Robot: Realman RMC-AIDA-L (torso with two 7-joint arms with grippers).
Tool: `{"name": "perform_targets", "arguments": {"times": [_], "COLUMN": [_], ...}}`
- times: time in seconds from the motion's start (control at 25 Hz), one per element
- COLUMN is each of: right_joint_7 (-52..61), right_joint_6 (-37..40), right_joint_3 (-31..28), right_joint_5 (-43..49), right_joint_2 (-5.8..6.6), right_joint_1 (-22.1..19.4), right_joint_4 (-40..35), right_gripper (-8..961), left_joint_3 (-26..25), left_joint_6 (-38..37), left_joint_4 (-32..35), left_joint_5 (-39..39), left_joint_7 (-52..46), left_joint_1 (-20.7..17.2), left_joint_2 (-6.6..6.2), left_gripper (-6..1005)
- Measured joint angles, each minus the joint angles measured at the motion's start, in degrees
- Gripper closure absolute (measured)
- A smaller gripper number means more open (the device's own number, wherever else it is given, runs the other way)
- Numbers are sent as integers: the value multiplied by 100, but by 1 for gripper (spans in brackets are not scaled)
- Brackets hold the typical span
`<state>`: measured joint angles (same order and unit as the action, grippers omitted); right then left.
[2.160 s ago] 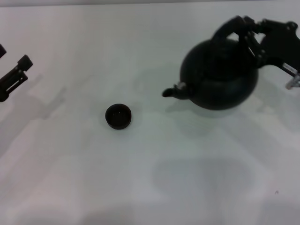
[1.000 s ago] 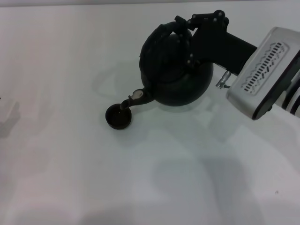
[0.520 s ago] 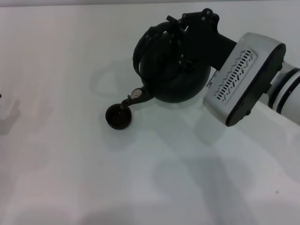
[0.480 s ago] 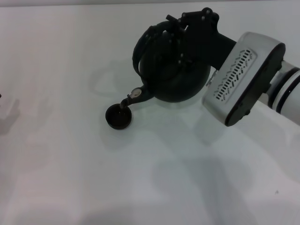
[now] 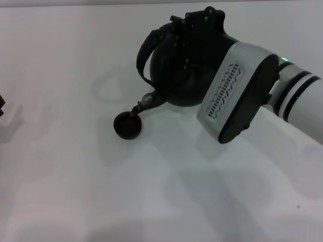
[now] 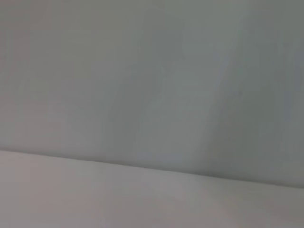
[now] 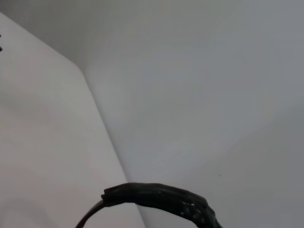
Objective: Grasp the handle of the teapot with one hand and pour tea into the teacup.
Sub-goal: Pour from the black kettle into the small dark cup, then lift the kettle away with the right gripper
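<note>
The white counter [image 5: 75, 191] carries everything here. The right arm [image 5: 242, 93] reaches in across it, its white casing leading to the dark right end effector [image 5: 199, 25], which is clamped on the handle [image 5: 146, 50] of the teapot [image 5: 174, 75]. The teapot hangs just below and in front of the end effector, off the counter and tipped far over toward its spout [image 5: 146, 102], so the handle arches out to the side. In the right wrist view only a stretch of the dark handle [image 7: 161, 197] shows. The teacup [image 5: 127, 125] stands on the counter below the spout, well apart from the end effector. A thin reddish-brown stream of tea [image 5: 134, 113] runs from the spout tip into the cup. The left end effector [image 5: 1, 105] sits far off at the counter's edge, barely visible; whether it is spread or pressed together I cannot tell
</note>
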<state>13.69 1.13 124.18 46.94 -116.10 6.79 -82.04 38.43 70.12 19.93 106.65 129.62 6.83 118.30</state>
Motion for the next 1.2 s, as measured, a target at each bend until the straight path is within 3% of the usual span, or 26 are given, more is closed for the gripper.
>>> {"name": "perform_targets", "arguments": {"times": [1.2], "right_joint_7": [-7], "right_joint_6": [-71], "right_joint_3": [55], "right_joint_5": [155], "right_joint_2": [0], "right_joint_1": [7], "right_joint_4": [37], "right_gripper": [851], "left_joint_3": [-2], "left_joint_6": [-160], "left_joint_4": [-15], "left_joint_5": [-4], "left_joint_7": [55], "left_joint_1": [72], "left_joint_2": [0], "left_gripper": [165]}}
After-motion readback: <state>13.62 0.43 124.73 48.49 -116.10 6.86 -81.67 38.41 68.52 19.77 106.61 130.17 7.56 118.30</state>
